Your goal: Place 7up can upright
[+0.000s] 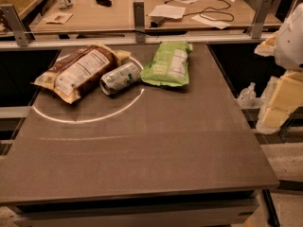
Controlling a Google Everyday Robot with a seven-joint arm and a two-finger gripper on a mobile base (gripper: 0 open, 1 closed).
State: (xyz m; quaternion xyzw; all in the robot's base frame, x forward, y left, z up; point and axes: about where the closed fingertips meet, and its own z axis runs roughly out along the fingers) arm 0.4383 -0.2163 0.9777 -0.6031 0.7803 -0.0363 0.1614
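Your gripper (282,96) is way over at the right edge, off to the side of the table (142,155) and well apart from the can. It is open, not squeezed tight. The 7up can (120,78) lies on its side near the back of the table, not standing up. It sits between a brown bag (78,72) and a light-green bag (169,64), close up against the brown one. A white curved line (94,118) runs just in front of it.
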